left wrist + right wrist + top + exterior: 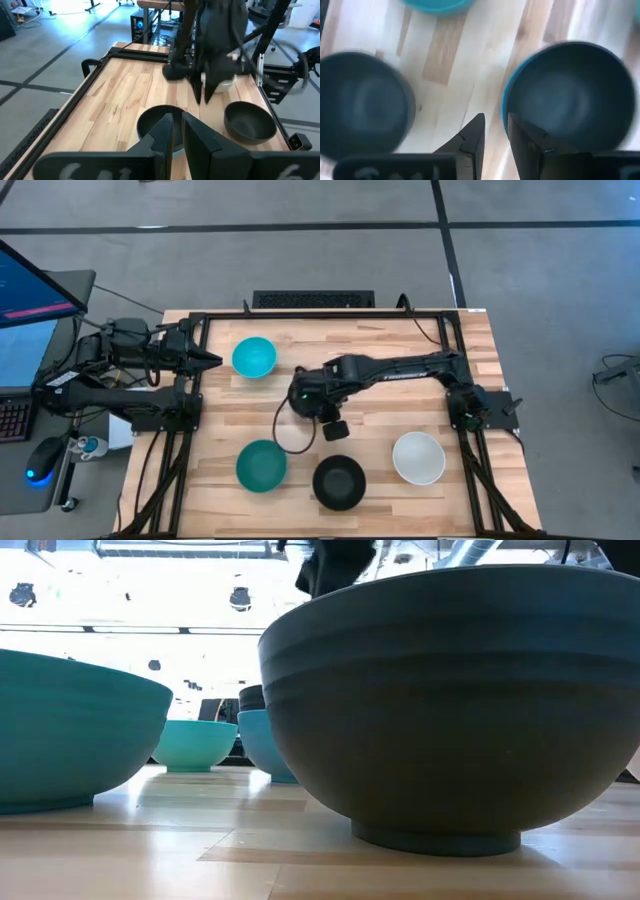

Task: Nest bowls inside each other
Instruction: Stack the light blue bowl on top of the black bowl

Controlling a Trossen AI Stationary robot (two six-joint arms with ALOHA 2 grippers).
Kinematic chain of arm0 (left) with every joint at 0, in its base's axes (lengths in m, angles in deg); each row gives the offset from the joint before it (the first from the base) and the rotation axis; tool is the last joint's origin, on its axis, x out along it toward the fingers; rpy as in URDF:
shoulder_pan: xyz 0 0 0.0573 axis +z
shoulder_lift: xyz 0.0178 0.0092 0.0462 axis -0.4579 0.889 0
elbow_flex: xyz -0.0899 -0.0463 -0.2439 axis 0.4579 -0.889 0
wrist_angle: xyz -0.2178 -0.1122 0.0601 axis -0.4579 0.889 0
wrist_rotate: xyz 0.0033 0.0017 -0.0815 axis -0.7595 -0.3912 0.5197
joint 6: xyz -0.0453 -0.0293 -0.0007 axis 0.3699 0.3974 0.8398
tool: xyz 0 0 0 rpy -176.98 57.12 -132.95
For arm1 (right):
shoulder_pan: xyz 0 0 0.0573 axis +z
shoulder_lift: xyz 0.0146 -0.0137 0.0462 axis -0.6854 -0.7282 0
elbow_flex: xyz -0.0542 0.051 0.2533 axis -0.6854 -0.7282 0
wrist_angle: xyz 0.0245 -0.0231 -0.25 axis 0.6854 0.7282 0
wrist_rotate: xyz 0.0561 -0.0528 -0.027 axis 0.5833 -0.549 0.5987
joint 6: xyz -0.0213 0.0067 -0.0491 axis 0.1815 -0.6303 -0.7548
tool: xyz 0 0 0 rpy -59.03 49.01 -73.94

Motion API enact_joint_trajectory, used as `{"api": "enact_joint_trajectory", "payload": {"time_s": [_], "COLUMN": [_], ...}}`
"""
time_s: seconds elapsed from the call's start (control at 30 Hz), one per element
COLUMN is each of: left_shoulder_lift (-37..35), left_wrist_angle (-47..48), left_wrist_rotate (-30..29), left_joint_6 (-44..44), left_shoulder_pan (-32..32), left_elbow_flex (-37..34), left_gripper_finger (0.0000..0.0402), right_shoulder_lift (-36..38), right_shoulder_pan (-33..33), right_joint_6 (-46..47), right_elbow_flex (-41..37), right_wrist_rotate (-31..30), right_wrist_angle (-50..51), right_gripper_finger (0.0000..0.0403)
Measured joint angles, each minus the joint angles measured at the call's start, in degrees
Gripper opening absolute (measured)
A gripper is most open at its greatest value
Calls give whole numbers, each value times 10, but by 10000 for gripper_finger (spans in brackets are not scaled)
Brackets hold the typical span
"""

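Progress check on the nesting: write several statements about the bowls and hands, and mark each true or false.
1. The white bowl has nothing nested in it. True.
2. The left hand grips the light cyan bowl. False: it is shut on nothing, beside that bowl at the table's left edge.
3. A black bowl stands between the dark teal bowl and the white bowl. True.
4. The right hand hangs over the white bowl. False: it is near the table's middle, close to the black bowl.
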Motion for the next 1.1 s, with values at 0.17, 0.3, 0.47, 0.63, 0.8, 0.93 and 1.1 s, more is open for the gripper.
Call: {"api": "enact_joint_trajectory", "payload": {"time_s": [0.17, 0.3, 0.47, 0.63, 0.8, 0.93, 1.1], "left_shoulder_lift": [3, 9, 22, 44, 60, 69, 96], "left_wrist_angle": [2, 2, -2, -14, -57, -69, -70], "left_wrist_rotate": [-1, 1, 9, 31, 37, 37, 32], "left_joint_6": [11, 19, 26, 26, 17, 16, 10], "left_shoulder_pan": [0, -1, -1, -1, -1, -1, -1], "left_elbow_flex": [0, 0, 0, 0, 0, 0, 0], "left_gripper_finger": [31, 31, 31, 31, 31, 31, 31], "right_shoulder_lift": [59, 92, 102, 103, 125, 165, 232], "right_shoulder_pan": [-1, -2, -2, 0, -1, -2, -4], "right_joint_6": [-5, -4, -2, -5, -6, -7, -6], "right_elbow_flex": [-3, -5, -5, -5, -6, -5, -5], "right_wrist_rotate": [5, 15, 23, 46, 46, 42, 14], "right_wrist_angle": [-35, -38, -26, -22, -16, -18, -18], "right_gripper_finger": [109, 109, 109, 108, 108, 108, 108]}}
